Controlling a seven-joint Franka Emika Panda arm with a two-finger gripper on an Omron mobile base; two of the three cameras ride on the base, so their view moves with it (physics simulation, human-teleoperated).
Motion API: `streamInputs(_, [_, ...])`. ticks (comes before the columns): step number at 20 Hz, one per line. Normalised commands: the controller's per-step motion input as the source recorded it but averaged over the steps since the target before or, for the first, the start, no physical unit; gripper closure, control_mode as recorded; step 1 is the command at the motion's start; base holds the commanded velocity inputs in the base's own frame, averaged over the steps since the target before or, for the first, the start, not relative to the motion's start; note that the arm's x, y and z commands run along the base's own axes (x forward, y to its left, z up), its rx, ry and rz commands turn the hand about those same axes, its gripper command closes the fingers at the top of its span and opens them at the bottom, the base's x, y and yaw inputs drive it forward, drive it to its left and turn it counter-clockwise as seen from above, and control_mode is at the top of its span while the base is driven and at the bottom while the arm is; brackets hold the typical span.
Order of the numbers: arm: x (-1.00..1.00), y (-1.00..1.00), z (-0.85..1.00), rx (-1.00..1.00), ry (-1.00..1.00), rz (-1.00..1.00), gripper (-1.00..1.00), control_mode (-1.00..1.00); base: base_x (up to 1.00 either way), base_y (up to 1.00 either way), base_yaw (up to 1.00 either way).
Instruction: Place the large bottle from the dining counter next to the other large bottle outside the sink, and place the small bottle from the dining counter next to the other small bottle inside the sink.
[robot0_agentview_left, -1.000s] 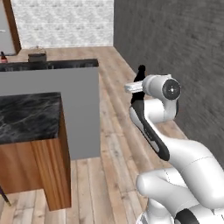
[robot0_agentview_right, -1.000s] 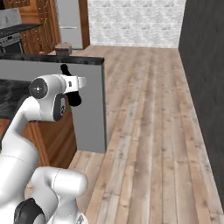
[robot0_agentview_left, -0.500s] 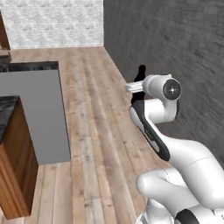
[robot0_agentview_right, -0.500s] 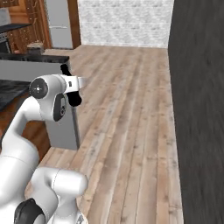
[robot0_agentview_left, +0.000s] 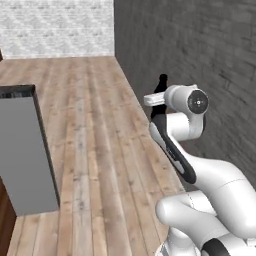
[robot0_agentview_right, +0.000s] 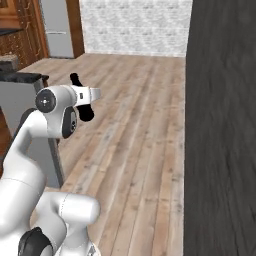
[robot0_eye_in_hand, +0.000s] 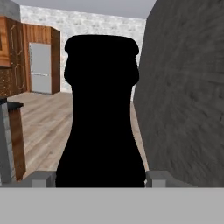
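Observation:
The large bottle (robot0_eye_in_hand: 101, 118) from the dining counter is a black glass shape with a narrow neck. It stands upright in the middle of the hand view, between the two fingers of my gripper (robot0_eye_in_hand: 100, 177), which is shut on its body. From the base, the bottle's neck (robot0_agentview_left: 161, 82) sticks up above the gripper (robot0_agentview_left: 156, 100), held in the air over the wooden floor. On the other side its neck (robot0_agentview_right: 75, 79) and lower body show around the gripper (robot0_agentview_right: 85, 96). The sink, the other large bottle and both small bottles are out of view.
A counter with a grey end panel (robot0_agentview_left: 22, 150) and a dark top stands at the left, also seen as a grey panel (robot0_agentview_right: 22, 97). A dark grey wall (robot0_agentview_left: 200, 55) runs close along the right. Wooden floor (robot0_agentview_left: 95, 130) stretches ahead to a white brick wall; a fridge (robot0_agentview_right: 56, 27) stands far left.
The whole scene has slid left in both base views, so the camera moved with the base. The counter is nearly out of frame and the dark wall is nearer. The bottle stays gripped.

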Motion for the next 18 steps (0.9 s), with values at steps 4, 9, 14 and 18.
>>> streamInputs(4, [0.00,0.00,0.00,0.00,0.00,0.00,1.00,1.00,1.00,-0.01,0.00])
streamInputs(9, [0.00,0.00,0.00,0.00,0.00,0.00,1.00,1.00,1.00,0.10,0.00])
streamInputs(14, [0.00,0.00,0.00,0.00,0.00,0.00,1.00,1.00,1.00,0.20,0.00])
streamInputs(18, [0.00,0.00,0.00,0.00,0.00,0.00,1.00,1.00,1.00,0.04,0.00])
